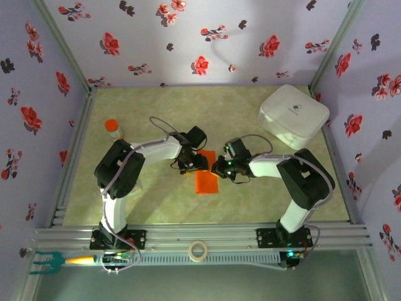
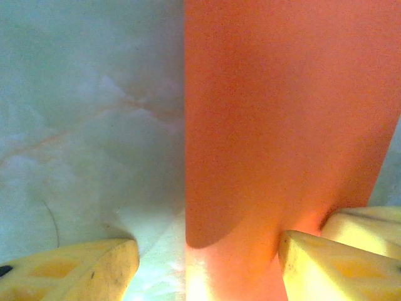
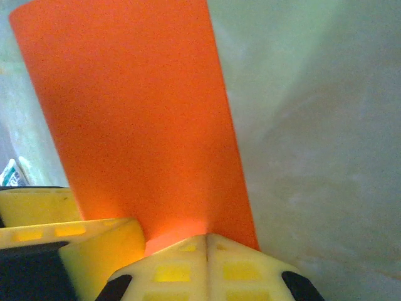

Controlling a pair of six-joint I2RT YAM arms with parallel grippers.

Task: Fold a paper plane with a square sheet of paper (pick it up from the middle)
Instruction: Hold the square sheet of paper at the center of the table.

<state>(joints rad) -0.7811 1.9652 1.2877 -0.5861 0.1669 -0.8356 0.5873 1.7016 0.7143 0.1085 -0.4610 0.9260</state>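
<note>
Folding barely begun: sheet of paper [image 1: 206, 180] lies mid-desk [image 1: 156, 204], an unpointed rectangle; right tool [image 3: 169, 238] clamps its edge, left tool [image 2: 207, 254] straddles it, spread apart.

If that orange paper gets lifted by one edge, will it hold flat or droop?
Likely droop: the thin orange-red paper sheet looks flimsy, seemingly bending where the right fingers meet it. Probably very light and easily creased.

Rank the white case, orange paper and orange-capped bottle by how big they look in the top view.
Largest: white case
Next: orange paper, partly covered
Smallest: orange-capped bottle
</note>
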